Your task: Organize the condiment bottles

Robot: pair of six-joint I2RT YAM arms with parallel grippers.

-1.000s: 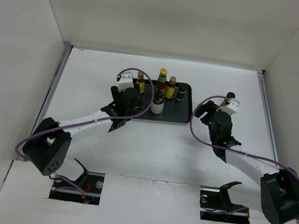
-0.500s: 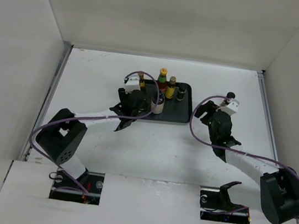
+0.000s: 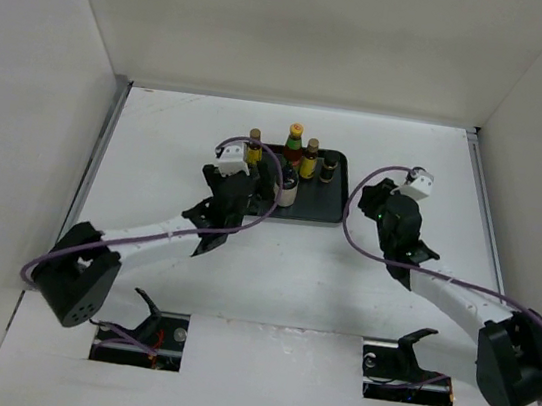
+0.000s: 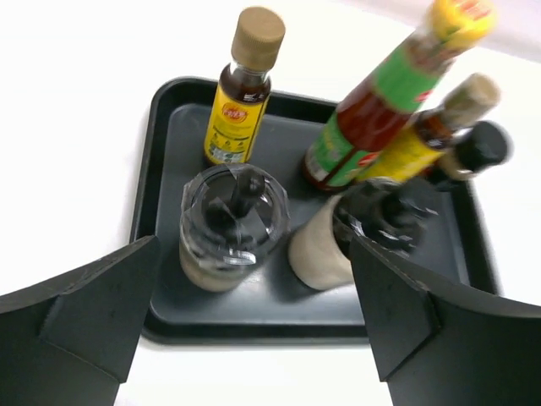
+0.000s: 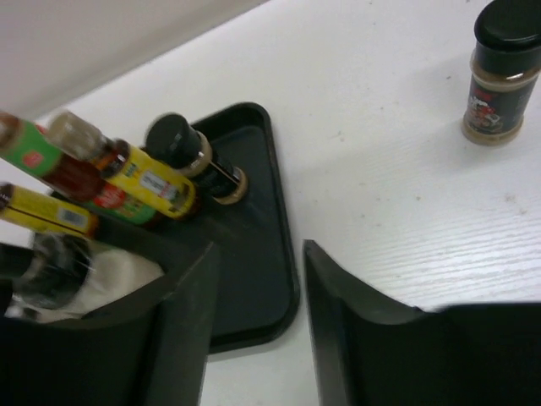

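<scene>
crowding the tray, one jar left out

six condiment bottles stand packed on the flat black tray (image 4: 165,127), which has a smooth, glossy surface and a raised rim with rounded corners. at the front is a squat clear jar (image 4: 234,228) with pale contents and a black cap. beside it sits its whitish twin (image 4: 317,249), also black-capped. behind them stands a slim dark bottle (image 4: 241,93) with a yellow label and a tan cap. next along is the tall red bottle (image 4: 372,101) with a green neck band and a yellow cap. then comes a second yellow-labelled bottle (image 4: 418,139), and a small dark one (image 4: 473,152) with a round black cap.

well off the tray, a cylindrical shaker (image 5: 499,72) holds brown powder under a black lid. it stands upright, alone on the matte white table (image 3: 160,127).

the left gripper (image 4: 254,279) hangs at the tray's near edge, its angular black fingers (image 4: 93,313) spread wide and gripping nothing. the right gripper (image 5: 259,254) sits over the tray's corner. its jaws are only partly apart, with bare tray and table showing between them.
</scene>
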